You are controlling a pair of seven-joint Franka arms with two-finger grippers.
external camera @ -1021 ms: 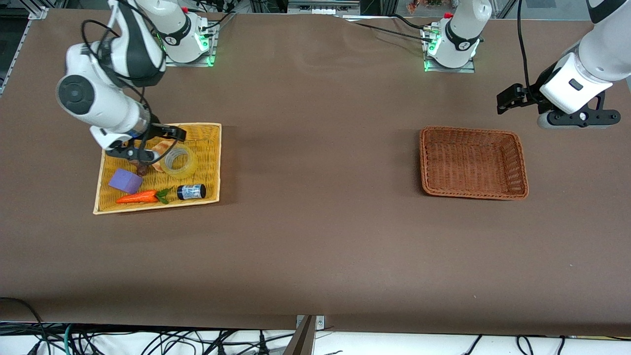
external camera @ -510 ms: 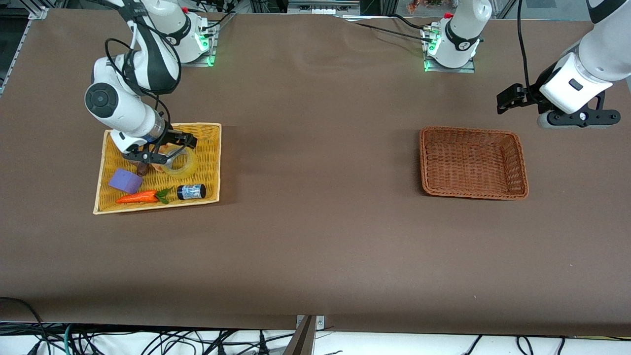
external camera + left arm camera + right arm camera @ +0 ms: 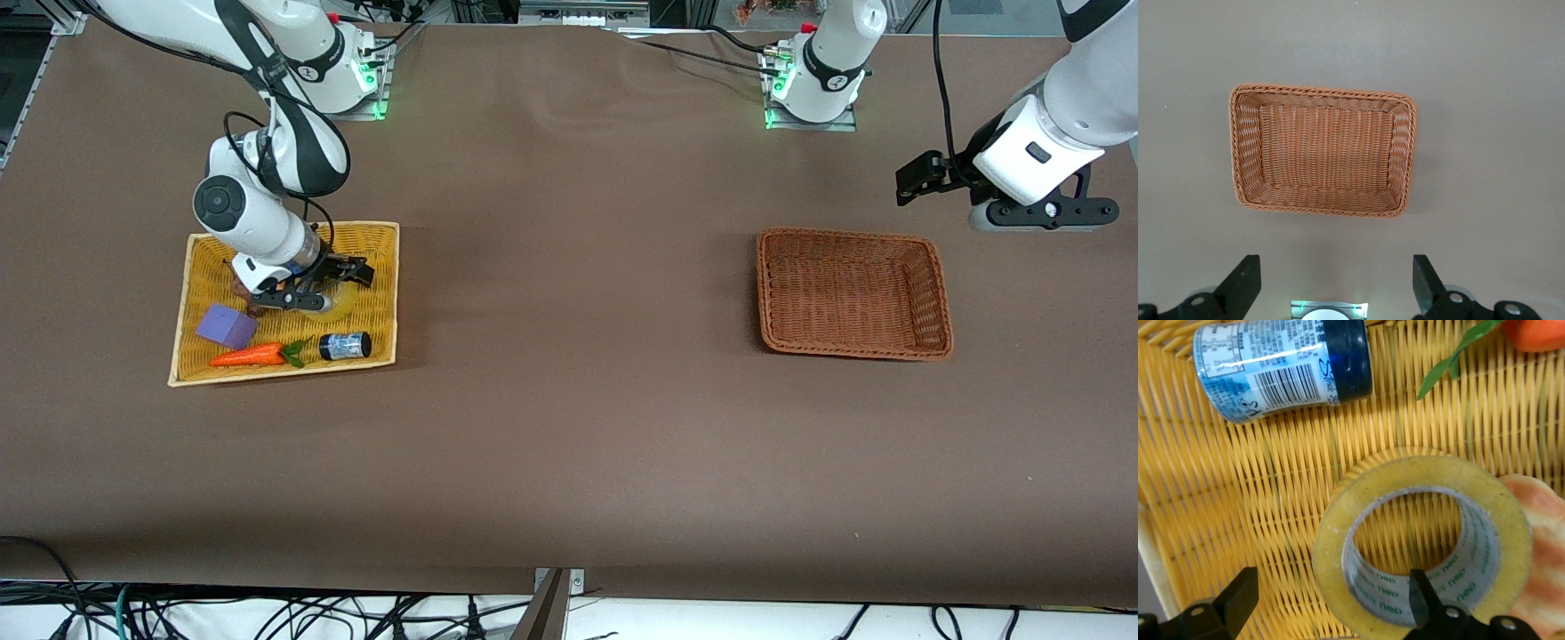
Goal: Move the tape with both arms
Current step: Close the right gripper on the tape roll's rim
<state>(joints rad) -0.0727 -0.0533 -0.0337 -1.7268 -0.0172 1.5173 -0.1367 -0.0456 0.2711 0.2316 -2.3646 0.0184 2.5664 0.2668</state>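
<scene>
I am working the pick-up step: the right gripper (image 3: pixel 342 283) is positioned low over the tape (image 3: pixel 1421 543), which is lying flat in the yellow tray (image 3: pixel 384 233) at the right arm's end of the desk (image 3: pixel 569 444). In the right wrist view the fingers (image 3: pixel 1238 597) are standing spread, one outside the roll's rim and the other over its grey inner core, so the roll's wall is sitting between them; nothing is pinched yet. The tape is touching or just beside the orange-striped croissant toy (image 3: pixel 1541 547), and the small blue-labelled bottle (image 3: pixel 345 345), the carrot (image 3: pixel 249 356) and the purple block (image 3: pixel 226 325) are lying nearer to the front camera in the same tray. The left gripper (image 3: pixel 925 178) is waiting in the air near the brown basket (image 3: pixel 933 342), at the left arm's end of the desk, with its fingers (image 3: pixel 1241 280) spread and holding nothing. I am judging that the next move calls for a short descent so the fingers straddle the roll's wall, then a firm closing on that wall. The main risk, as I am reading it, is the outer finger catching the tray's weave. After the lift, the roll needs carrying toward the desk's middle for the handover to the left arm.
</scene>
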